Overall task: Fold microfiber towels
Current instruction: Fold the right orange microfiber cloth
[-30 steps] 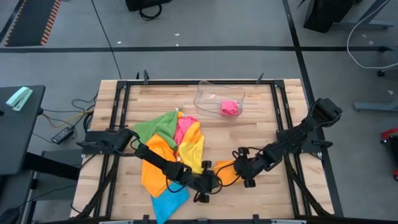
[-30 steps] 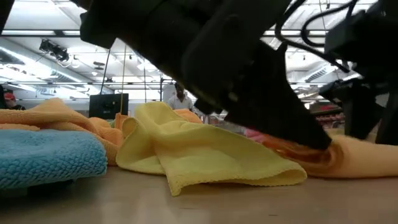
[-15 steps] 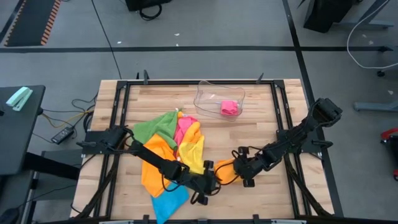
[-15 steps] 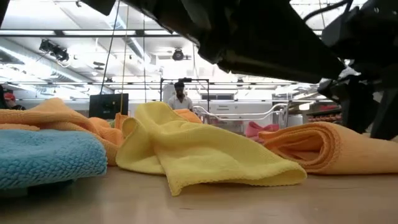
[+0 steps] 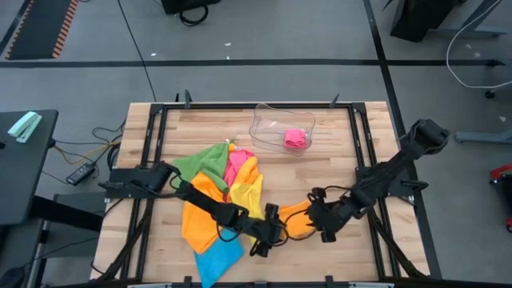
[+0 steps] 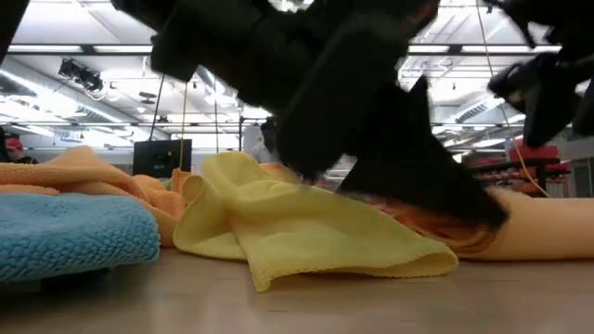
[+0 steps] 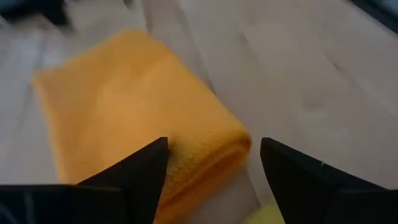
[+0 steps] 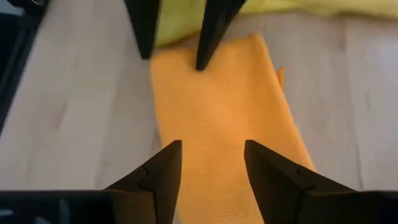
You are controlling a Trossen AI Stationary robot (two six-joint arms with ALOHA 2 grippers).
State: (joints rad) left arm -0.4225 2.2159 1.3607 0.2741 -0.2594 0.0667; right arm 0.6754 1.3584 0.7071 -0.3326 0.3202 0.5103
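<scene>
Since a second ago the left gripper [image 5: 266, 232] is spreading its fingers wide and letting go of the folded orange towel [image 5: 298, 222], which is lying at about 5 o'clock on the table [image 5: 336, 152]. Right gripper [image 5: 320, 221] is hovering half open over it, gripping nothing. Fold could spring open if either finger snags it. Counting five loose towels in the pile [image 5: 220, 200], plus one pink in the tray [image 5: 282, 128].
</scene>
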